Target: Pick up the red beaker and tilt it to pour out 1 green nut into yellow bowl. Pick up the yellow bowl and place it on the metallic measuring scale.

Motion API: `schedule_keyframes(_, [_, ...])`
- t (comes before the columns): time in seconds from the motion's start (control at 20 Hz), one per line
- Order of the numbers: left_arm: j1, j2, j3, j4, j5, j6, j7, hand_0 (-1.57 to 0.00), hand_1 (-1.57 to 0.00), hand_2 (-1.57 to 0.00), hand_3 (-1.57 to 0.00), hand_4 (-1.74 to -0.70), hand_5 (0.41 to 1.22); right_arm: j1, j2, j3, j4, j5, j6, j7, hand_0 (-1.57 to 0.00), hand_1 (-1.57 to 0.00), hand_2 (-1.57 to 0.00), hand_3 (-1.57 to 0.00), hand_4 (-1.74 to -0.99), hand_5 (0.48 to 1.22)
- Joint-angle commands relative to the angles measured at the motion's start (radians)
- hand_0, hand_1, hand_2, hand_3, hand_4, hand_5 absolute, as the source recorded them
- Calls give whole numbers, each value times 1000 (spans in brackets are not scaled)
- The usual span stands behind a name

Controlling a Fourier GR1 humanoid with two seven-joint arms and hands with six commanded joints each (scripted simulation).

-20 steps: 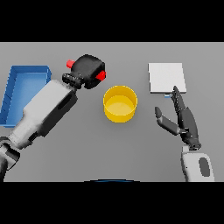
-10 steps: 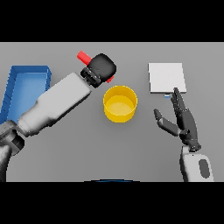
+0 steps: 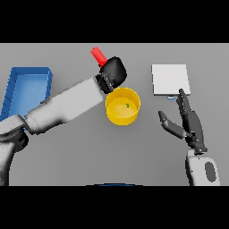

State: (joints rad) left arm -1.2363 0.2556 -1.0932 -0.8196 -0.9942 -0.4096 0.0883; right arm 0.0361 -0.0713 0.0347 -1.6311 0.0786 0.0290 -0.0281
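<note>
Grey table [image 3: 89, 156] fills the head view, with the left arm reaching across it from the lower left. At the end of that arm the left hand [image 3: 114, 71] is curled round the red beaker [image 3: 99, 55], whose red body sticks out above and to the left of the hand, tilted away from upright; which end is the mouth cannot be told. Just below the left hand, and touching it in the view, sits the yellow bowl [image 3: 122, 106], upright on the table, with a small green nut [image 3: 127, 105] lying inside it a little right of the middle. Well to the left of that hand, near the table's left edge, is a blue tray [image 3: 27, 74] with raised walls. On the other side, the right hand [image 3: 188, 125] shows at the lower right, held above the table with fingers straight and spread and the thumb pointing toward the bowl; it holds nothing and stands apart from the bowl. Just beyond its fingertips lies the metallic measuring scale [image 3: 170, 79], a flat pale square plate, well to the right of the left hand and the beaker.
</note>
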Motion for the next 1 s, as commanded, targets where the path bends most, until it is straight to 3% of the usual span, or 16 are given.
schedule_keyframes(0.0, [-8,2,-28,-5,-12,-11,-11,-1571,-1571,-1571,-1546,-1738,1221,0,-5,0,-5,7,-4,-5,1,1,1,1,-1283,602])
schedule_keyframes(0.35, [-98,-41,-147,39,-37,-67,-46,-1571,-1571,-1571,-1566,-1740,1221,-1,1,13,2,39,-21,-4,1,1,1,1,-1282,603])
schedule_keyframes(0.45, [-103,-53,-181,69,-47,-61,-49,-1571,-1571,-1571,-1568,-1741,1221,6,4,17,13,50,-24,-24,1,1,1,1,-1274,592])
schedule_keyframes(0.8, [-180,-46,-224,95,-41,-42,-54,-1571,-1571,-1571,-1570,-1740,1221,-5,-7,1,12,32,-20,-5,1,1,1,1,-1233,585])
schedule_keyframes(0.9, [-239,-42,-198,123,-16,-20,-64,-1571,-1571,-1571,-1571,-1738,1159,-2,-6,6,17,40,-20,-25,1,1,1,1,-1222,590])
schedule_keyframes(0.95, [-254,-29,-196,118,-14,-9,-47,-1571,-1571,-1571,-1571,-1738,1171,-7,-5,3,20,31,-14,-28,1,1,1,1,-1219,595])
